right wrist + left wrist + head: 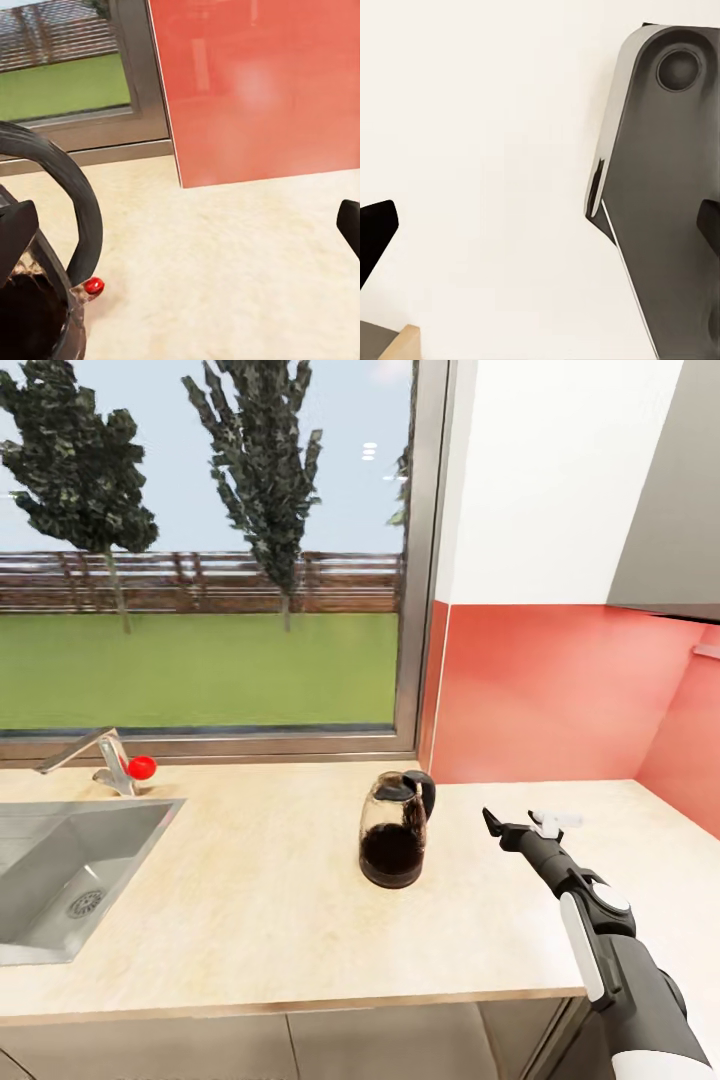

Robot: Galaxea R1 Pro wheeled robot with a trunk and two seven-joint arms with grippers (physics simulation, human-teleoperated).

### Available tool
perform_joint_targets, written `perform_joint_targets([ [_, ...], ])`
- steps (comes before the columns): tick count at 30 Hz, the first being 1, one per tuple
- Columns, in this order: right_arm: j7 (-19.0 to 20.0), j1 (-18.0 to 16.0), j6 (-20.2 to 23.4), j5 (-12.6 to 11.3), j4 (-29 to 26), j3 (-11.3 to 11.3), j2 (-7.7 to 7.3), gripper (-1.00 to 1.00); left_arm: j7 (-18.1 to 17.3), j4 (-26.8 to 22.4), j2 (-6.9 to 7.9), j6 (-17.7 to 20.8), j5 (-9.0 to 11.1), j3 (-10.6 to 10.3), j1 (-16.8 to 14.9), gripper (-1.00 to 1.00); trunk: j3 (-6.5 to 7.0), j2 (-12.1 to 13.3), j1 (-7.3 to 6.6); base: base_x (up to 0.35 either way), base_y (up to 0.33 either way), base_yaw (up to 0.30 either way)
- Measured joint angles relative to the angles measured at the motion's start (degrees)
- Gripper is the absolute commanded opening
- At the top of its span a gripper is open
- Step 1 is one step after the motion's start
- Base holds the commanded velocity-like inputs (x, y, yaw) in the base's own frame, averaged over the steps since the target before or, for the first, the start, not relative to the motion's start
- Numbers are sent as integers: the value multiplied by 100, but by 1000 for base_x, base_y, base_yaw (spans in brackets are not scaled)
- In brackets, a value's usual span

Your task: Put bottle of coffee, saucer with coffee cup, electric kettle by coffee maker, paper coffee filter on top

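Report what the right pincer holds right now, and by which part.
Nothing. The right pincer stands open above the countertop, beside the glass electric kettle and apart from its handle.

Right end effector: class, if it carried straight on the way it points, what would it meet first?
Probably the red wall behind the counter; the electric kettle sits just aside, though depth is unclear.
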Motion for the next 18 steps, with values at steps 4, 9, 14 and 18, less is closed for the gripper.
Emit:
perform_joint_targets([
  [4, 0, -1, 6, 6, -3, -1, 1, 100, -2, 2, 0, -1, 0, -1, -1, 100, 0, 2, -1, 83, -143, 4],
  [9, 0, 0, -2, 6, -1, 0, 0, 100, -1, 1, 0, -8, 1, 0, 0, 100, 0, 0, 0, 49, -117, 0],
  [14, 0, 0, -3, 0, 1, 0, 0, 100, 0, 0, 1, -9, 1, 0, 0, 100, 0, 0, 0, 4, -10, 17],
  [18, 0, -1, -5, -1, 2, 1, 2, 100, -1, -1, 0, -7, 1, 0, 1, 100, 0, 0, 0, 1, -2, 180],
])
